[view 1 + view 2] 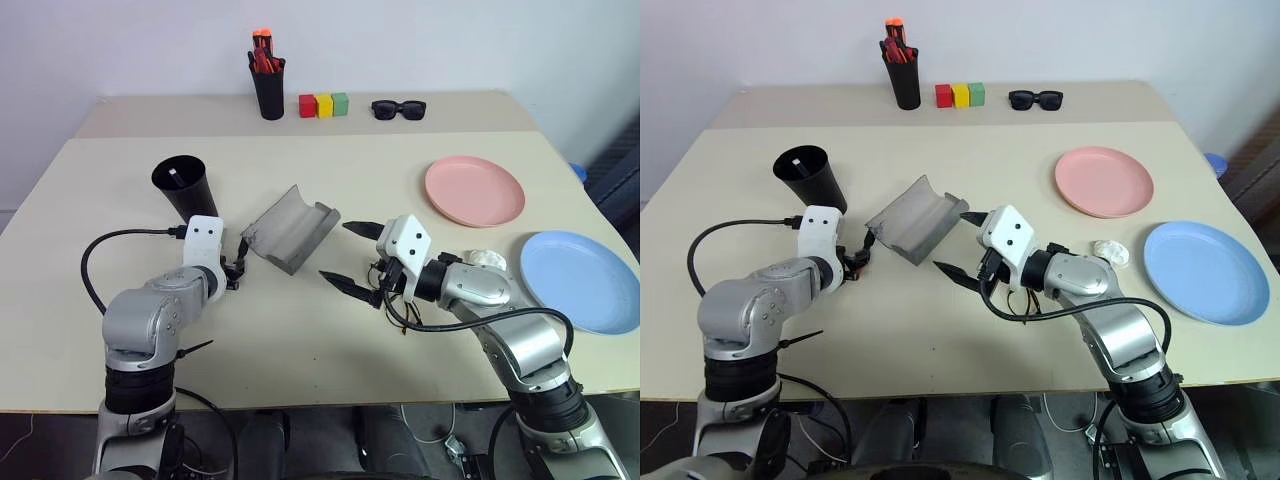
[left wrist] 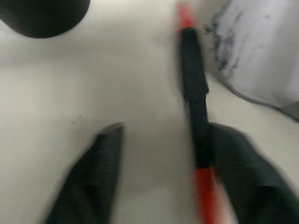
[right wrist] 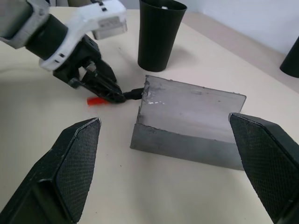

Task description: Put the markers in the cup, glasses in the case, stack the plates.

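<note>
The red marker (image 2: pixel 194 116) lies flat on the table beside the open grey case (image 1: pixel 290 228). My left gripper (image 2: pixel 166 130) is lowered over it, open. One finger (image 2: pixel 243 172) is against the marker and the other stands apart. The black cup (image 1: pixel 182 185) stands upright just beyond, with a white marker end (image 1: pixel 172 178) showing inside. My right gripper (image 1: pixel 342 253) hovers open in front of the case, holding nothing. The pink plate (image 1: pixel 474 190) and the blue plate (image 1: pixel 580 280) lie apart at the right. The glasses are in plain view.
At the table's far edge stand a black pen holder (image 1: pixel 268 90) with orange-red pens, three coloured blocks (image 1: pixel 323 105) and black sunglasses (image 1: pixel 399 108). A small white crumpled thing (image 1: pixel 487 260) lies by my right wrist. Black cables loop from both arms.
</note>
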